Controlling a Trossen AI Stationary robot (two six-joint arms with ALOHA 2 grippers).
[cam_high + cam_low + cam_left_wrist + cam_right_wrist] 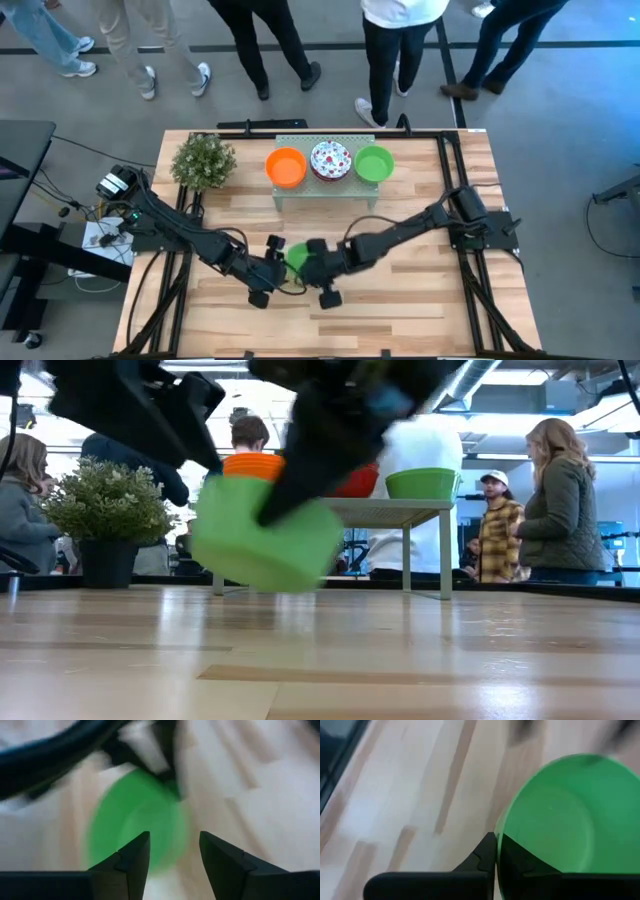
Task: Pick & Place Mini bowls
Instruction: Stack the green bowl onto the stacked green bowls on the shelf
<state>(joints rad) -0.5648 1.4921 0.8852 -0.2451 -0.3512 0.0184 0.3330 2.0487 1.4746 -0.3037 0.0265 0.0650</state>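
Green mini bowl [262, 543] | pinched by right gripper [312, 256] (airborne) | left gripper [268, 283] beside

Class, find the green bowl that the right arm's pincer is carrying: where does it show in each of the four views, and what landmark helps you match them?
High view: the green bowl is mid-table, between both pincers.
Low view: left of centre, tilted, lifted off the table.
Left wrist view: blurred, centre-left, beyond the open left pincer.
Right wrist view: at right, its rim gripped by the right pincer.
Shared landmark: the wooden table.
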